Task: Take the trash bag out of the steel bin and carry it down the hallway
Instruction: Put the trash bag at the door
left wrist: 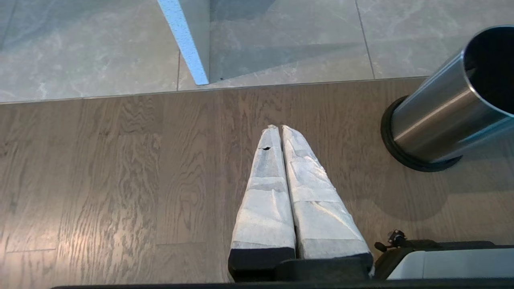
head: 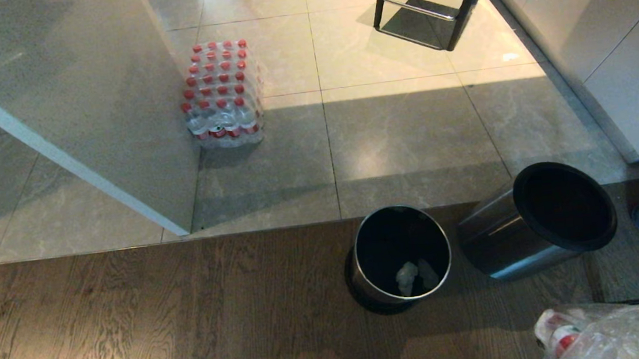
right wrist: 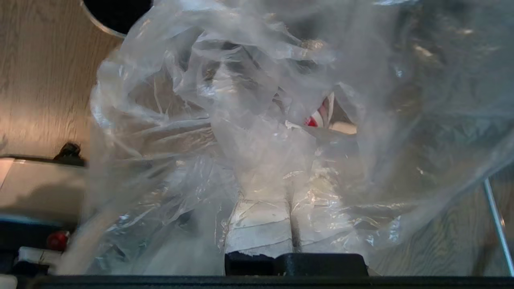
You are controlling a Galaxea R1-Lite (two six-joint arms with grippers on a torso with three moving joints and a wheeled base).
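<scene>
We are seeing only a corner of the trash bag [head: 622, 329] in the head view, the frame's edges cutting off the rest. In the right wrist view its crinkled plastic is draping over the right gripper [right wrist: 290, 176], hiding the fingertips, and a red-and-white scrap [right wrist: 321, 116] inside is staying too blurred to identify. In the left wrist view the steel bin [left wrist: 449, 116] is running off the frame.

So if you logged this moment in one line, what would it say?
right gripper: shut on trash bag | bag: out of steel bin | left gripper: shut, idle over wood floor
</scene>
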